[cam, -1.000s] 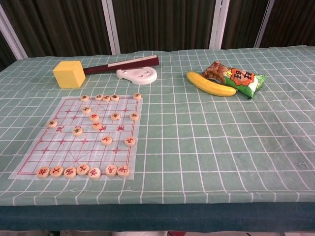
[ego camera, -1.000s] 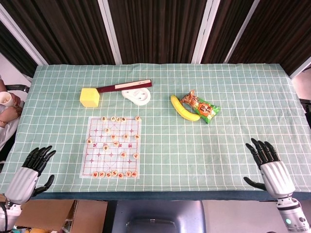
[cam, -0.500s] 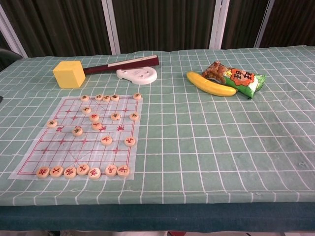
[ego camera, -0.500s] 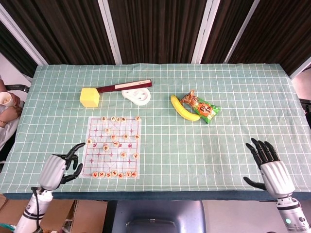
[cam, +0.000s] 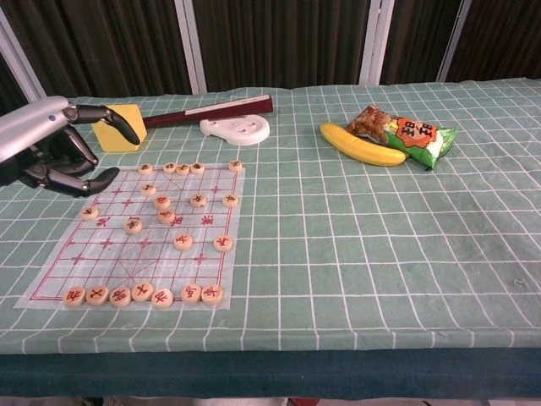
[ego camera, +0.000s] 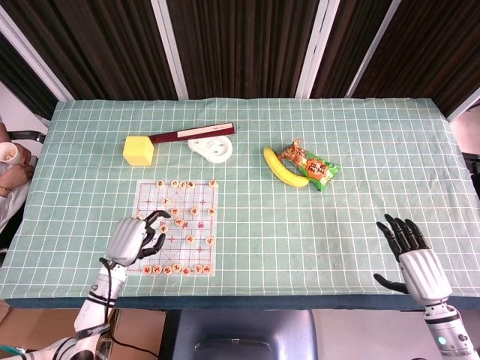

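Head view: left hand (ego camera: pixel 133 240) hovered over the left edge of the translucent red-lined chess board sheet (ego camera: pixel 175 225), fingers loosely curled and apart, holding nothing; round wooden chess pieces (ego camera: pixel 192 211) lay just right of its fingertips. Right hand (ego camera: pixel 414 259) sat at the near right of the green checked tabletop (ego camera: pixel 360 210), fingers spread, empty.

Chest view: left hand (cam: pixel 51 145) hung above the sheet's (cam: pixel 118 254) far-left corner, in front of the yellow cube block (cam: pixel 114 134). Yellow banana (cam: pixel 362 145) beside green snack packet (cam: pixel 406 134), touching it.
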{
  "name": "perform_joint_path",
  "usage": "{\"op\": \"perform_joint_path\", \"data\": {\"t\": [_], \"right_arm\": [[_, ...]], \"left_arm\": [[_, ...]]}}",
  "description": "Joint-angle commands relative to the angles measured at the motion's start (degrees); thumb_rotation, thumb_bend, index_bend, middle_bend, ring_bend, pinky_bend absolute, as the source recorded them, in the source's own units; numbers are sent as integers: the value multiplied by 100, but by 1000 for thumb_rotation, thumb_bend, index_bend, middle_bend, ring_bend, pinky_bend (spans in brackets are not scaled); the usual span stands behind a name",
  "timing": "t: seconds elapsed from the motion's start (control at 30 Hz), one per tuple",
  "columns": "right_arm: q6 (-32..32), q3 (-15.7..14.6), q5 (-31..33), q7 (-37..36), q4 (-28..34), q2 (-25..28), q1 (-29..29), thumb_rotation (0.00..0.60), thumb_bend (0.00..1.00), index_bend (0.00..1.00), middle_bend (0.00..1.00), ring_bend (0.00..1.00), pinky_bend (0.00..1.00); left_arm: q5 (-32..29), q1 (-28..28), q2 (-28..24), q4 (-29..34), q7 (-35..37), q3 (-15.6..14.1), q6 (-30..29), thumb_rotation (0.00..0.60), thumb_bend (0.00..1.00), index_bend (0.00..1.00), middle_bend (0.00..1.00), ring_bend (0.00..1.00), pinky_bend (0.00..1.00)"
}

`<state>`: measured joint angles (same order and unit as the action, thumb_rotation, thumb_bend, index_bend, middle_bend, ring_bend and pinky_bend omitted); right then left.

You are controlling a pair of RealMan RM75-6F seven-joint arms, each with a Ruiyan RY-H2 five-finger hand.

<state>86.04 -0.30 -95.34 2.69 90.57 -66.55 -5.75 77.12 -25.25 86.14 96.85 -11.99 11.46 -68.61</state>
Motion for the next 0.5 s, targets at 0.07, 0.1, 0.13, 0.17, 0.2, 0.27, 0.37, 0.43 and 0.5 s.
{"op": "perform_joint_path", "data": {"t": [0.07,0.1,0.13,0.17,0.2,0.27,0.37,0.43,0.5], "right_arm": [[-35,-3,14,26,5,-15,-13,600,189,0,0,0,0],[-50,-8,16,28,14,-10,-17,600,189,0,0,0,0],[-59,-11,19,26,19,-7,-19,600,188,0,0,0,0],[-65,-11,29,26,21,-6,-19,600,188,0,0,0,0],[-72,-8,44,29,23,-4,-19,600,188,0,0,0,0],[-79,-2,61,22,31,1,-20,600,188,0,0,0,0],[-73,0,65,14,29,4,-18,600,189,0,0,0,0],[-79,-6,61,3,30,10,-21,600,188,0,0,0,0],[-85,-7,65,2,33,12,-22,600,188,0,0,0,0]], "left_arm": [[-432,-262,457,-291,-451,129,187,600,415,350,1000,1000,1000],[-536,-327,589,-411,-564,144,227,600,412,349,1000,1000,1000],[-623,-375,679,-489,-637,156,268,600,410,348,1000,1000,1000],[-704,-419,762,-564,-703,173,299,600,408,347,1000,1000,1000],[-787,-474,865,-665,-791,193,318,600,406,344,1000,1000,1000],[-874,-543,1006,-804,-901,222,312,600,400,338,1000,1000,1000],[-972,-636,1213,-1043,-1026,266,271,600,392,334,1000,1000,1000],[-1078,-691,1308,-1182,-1102,278,305,600,394,334,1000,1000,1000],[-1173,-746,1399,-1325,-1185,296,321,600,397,334,1000,1000,1000]]}}
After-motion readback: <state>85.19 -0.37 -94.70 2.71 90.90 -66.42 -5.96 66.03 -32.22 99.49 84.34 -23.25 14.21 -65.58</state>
